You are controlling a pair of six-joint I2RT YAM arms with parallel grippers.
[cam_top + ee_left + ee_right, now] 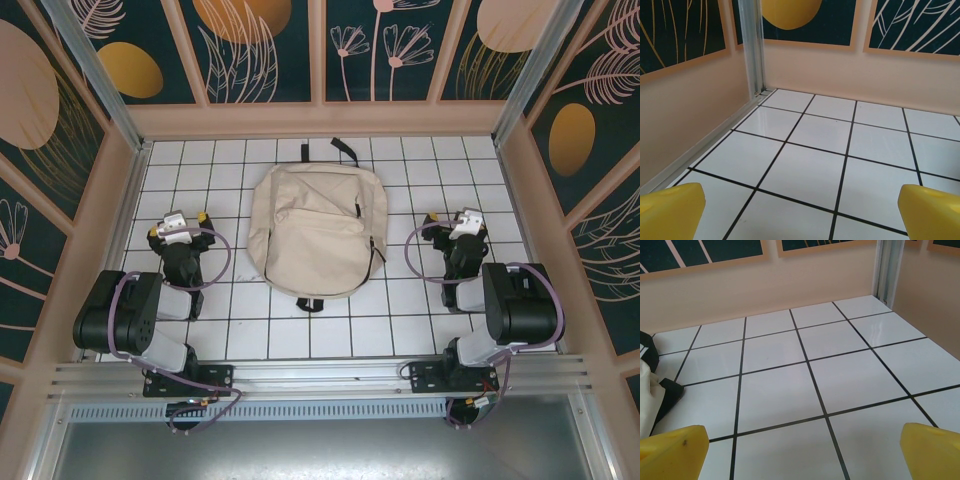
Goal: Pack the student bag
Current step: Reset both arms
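The student bag (316,226), a large cream fabric backpack with black straps, lies flat in the middle of the white tiled table. Its front pocket faces up and its zippers look closed. My left gripper (180,221) rests to the bag's left, open, with its yellow fingertips (671,212) wide apart over bare tile. My right gripper (452,221) rests to the bag's right, also open, with nothing between its yellow fingertips (932,452). The bag's edge and a black strap (652,390) show at the left of the right wrist view.
Beige walls (320,120) with dark leaf-pattern panels enclose the table on three sides. A metal post (754,47) stands in the far left corner. A metal rail (320,378) runs along the near edge, by the arm bases.
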